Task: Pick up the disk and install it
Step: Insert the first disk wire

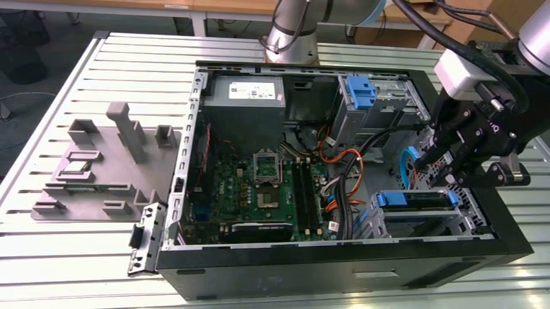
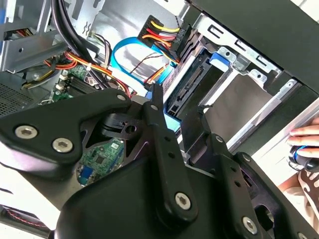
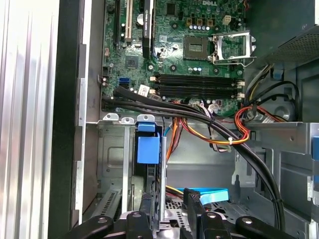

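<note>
Exterior view: an open computer case lies on a slatted table; the gripper hangs at 3 o'clock over its drive cage. The disk, blue-framed, sits in that cage at 4 o'clock, just below the fingers. In the second wrist view the black fingers stand apart, holding nothing, by the disk. Black cables and orange leads cross beside the motherboard. A grey fixture rests at 9 o'clock.

I see open computer case on slatted table; green motherboard inside; grey fixture block on exterior view's left.
</note>
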{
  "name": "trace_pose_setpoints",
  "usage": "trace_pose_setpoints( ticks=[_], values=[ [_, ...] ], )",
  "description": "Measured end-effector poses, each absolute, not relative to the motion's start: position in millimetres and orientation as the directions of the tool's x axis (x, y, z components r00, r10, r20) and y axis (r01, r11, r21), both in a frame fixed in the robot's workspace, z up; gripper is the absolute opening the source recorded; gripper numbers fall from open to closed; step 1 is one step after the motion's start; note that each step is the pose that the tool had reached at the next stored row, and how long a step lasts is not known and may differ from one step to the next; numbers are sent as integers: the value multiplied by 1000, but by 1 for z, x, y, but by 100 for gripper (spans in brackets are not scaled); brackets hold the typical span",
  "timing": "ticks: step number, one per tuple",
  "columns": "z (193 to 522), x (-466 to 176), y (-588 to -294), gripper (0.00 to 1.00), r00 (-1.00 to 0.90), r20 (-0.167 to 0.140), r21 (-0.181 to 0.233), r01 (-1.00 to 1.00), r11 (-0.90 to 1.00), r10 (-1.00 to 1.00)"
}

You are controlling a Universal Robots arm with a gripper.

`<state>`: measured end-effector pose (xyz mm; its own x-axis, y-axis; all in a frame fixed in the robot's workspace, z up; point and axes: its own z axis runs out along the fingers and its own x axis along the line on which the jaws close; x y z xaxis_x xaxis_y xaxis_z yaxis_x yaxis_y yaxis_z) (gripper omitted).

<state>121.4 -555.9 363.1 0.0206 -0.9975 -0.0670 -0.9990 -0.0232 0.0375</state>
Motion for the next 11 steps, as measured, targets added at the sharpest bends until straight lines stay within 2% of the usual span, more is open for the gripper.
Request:
trace_pose_setpoints(
  ticks=[11],
  values=[
    [368,122,-554,42,21,-67,38,-999,-23,-998]
  ],
)
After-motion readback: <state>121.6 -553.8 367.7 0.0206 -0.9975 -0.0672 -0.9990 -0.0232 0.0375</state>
